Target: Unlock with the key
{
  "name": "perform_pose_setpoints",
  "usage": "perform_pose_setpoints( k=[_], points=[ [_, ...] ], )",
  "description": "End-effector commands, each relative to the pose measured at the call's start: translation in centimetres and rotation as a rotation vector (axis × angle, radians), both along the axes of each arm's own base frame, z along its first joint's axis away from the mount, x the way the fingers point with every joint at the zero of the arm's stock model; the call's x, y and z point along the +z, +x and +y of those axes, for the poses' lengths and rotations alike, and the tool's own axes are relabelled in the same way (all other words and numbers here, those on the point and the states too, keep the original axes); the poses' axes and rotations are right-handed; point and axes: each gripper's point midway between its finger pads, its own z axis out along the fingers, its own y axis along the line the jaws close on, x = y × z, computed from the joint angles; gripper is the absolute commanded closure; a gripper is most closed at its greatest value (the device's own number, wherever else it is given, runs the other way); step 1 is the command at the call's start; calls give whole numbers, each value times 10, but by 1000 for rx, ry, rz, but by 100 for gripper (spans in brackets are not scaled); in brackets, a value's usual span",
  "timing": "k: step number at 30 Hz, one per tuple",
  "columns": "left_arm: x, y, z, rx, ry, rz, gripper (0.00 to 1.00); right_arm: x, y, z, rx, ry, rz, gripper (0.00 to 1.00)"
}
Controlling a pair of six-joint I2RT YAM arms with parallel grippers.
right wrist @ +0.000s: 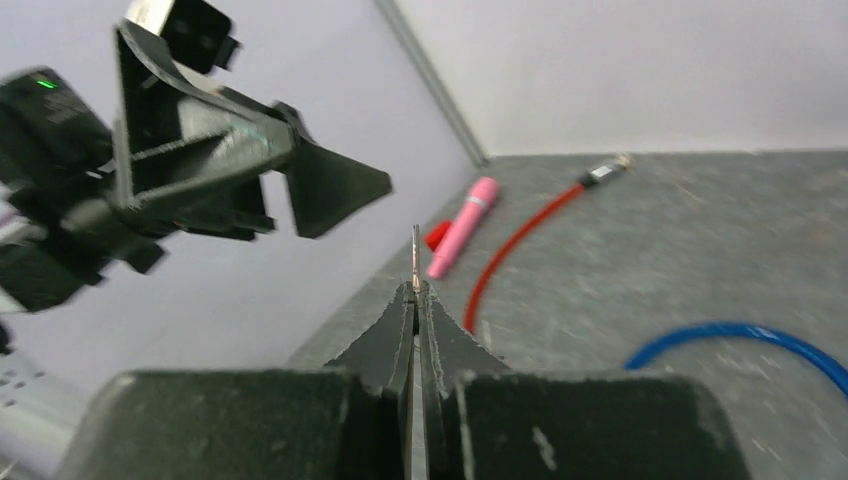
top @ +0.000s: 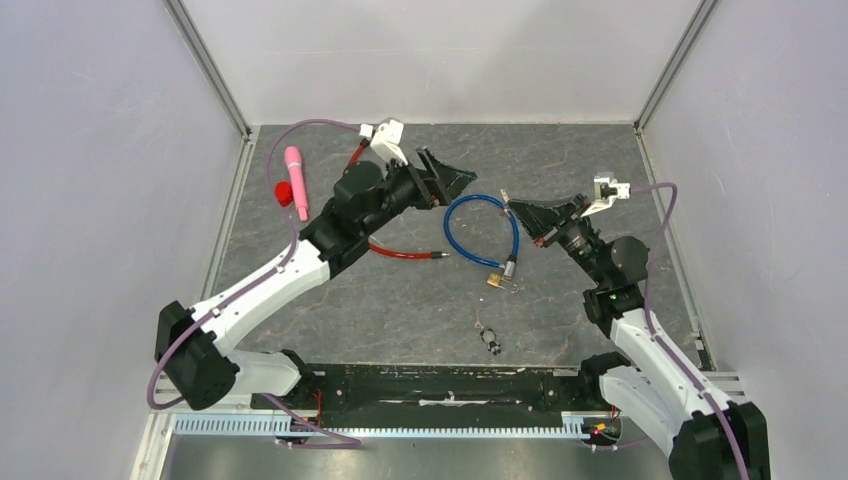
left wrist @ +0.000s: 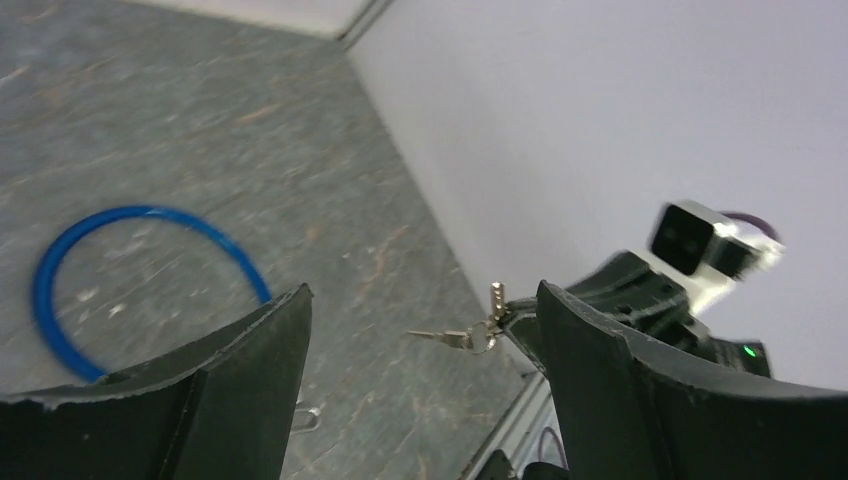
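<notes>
Hovering above the counter, the key is pinched by the right gripper; the left gripper is held spread.

rear overhead, 2 wrist close-ups, blue cable shared

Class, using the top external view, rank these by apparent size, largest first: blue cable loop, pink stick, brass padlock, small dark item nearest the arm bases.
1. blue cable loop
2. pink stick
3. brass padlock and small dark item: both tiny, too alike to rank.
</notes>
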Motion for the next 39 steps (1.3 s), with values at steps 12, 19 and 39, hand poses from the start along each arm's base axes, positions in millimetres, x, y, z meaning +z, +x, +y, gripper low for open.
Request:
perform_pose_setpoints(
  k=[12,19,39],
  points=[
    [-214,11,-21,56,609,750,20,-101,7,-68,-386,-266,248,100],
    [-276,5,-41,97,759,924,27,-116,-1,-75,-410,-296,276,100],
    [-347,47,-6,399,969,971,43,-130,-10,-73,-383,-301,297,100]
  ],
)
